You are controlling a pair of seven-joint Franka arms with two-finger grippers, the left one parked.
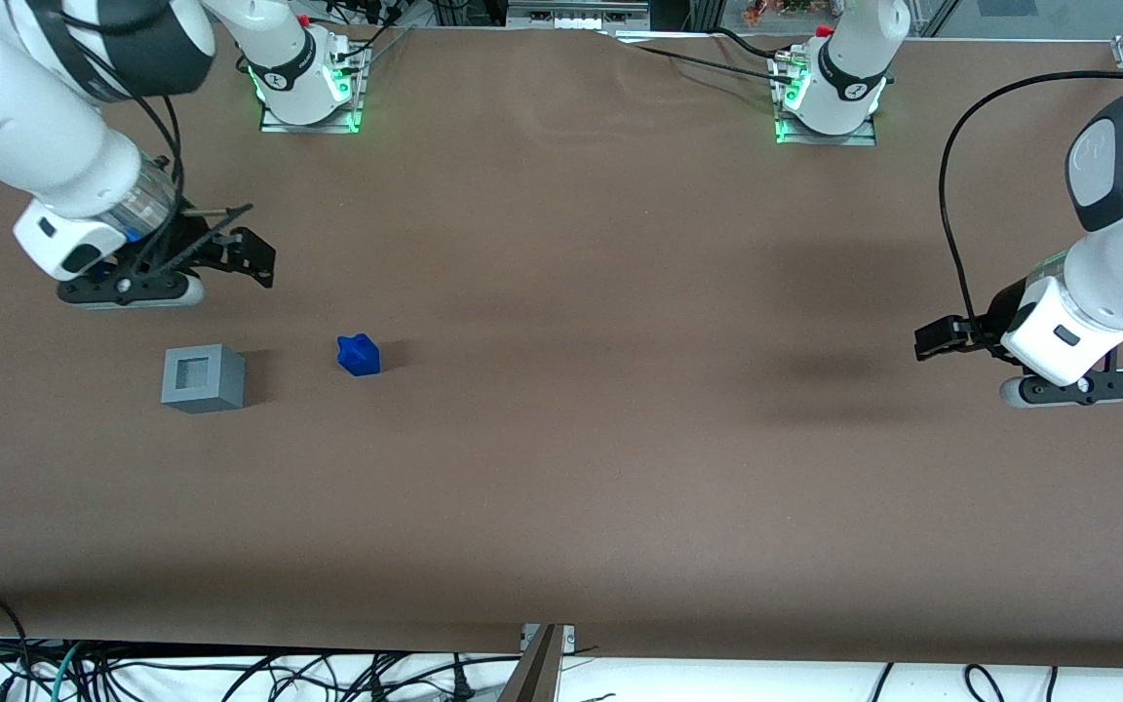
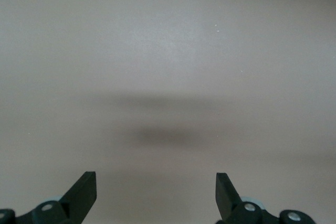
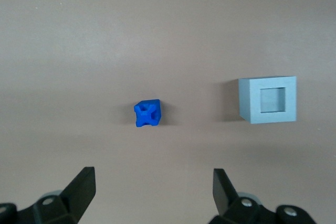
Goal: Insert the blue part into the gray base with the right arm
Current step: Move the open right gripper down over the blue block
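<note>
Two task objects lie on the brown table (image 1: pixel 620 468) toward the working arm's end: the blue part (image 1: pixel 359 355) and the gray base (image 1: pixel 203 377). You see them near each other but apart, with bare table between them. The base sits upright, its square recess facing up and empty. The part rests on the table beside it, knobby side up, touching nothing else.

Your right arm (image 1: pixel 45 127) reaches in above this end of the table. Its gripper (image 1: pixel 254 261) hangs above the surface, farther from the front camera than both objects, and touches neither. The wrist view shows its fingers (image 3: pixel 81 190) spread wide, holding nothing.

In that wrist view the part (image 3: pixel 147 114) and the base (image 3: pixel 268 99) appear side by side ahead of the fingertips, the part roughly between the lines of the two fingers and the base off to one side. The base's recess shows as a paler square framed by the cube's rim. Each object casts a soft shadow on the table.
</note>
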